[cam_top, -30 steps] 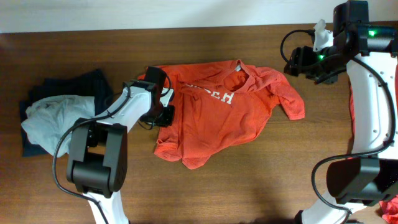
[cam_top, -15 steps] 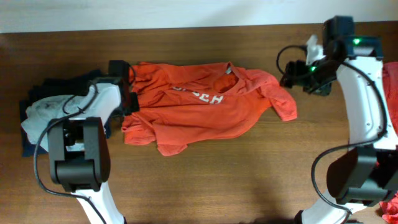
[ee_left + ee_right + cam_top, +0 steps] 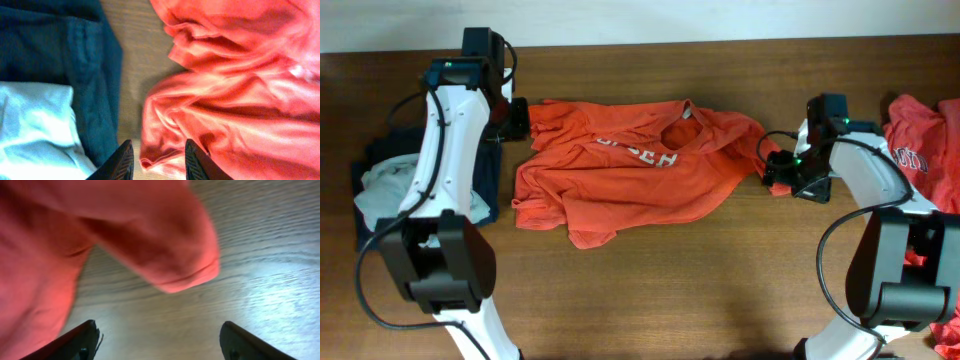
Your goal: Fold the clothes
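spread T-shirt [image 3: 640, 185]: 1; bunched T-shirt [image 3: 920, 150]: 1; grey garment [image 3: 385, 195]: 1; navy garment [image 3: 370, 238]: 1

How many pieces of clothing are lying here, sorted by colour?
Orange-red T-shirts: 2
Pale grey garment: 1
Navy garment: 1
Total: 4
A red scrap in the lower right corner is too cut off to count.

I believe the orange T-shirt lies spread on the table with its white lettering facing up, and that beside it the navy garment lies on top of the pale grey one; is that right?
Not quite: the stacking is the other way round. The overhead view shows the pale grey garment lying on top of the navy garment. The orange T-shirt does lie spread on the table with its white lettering facing up.
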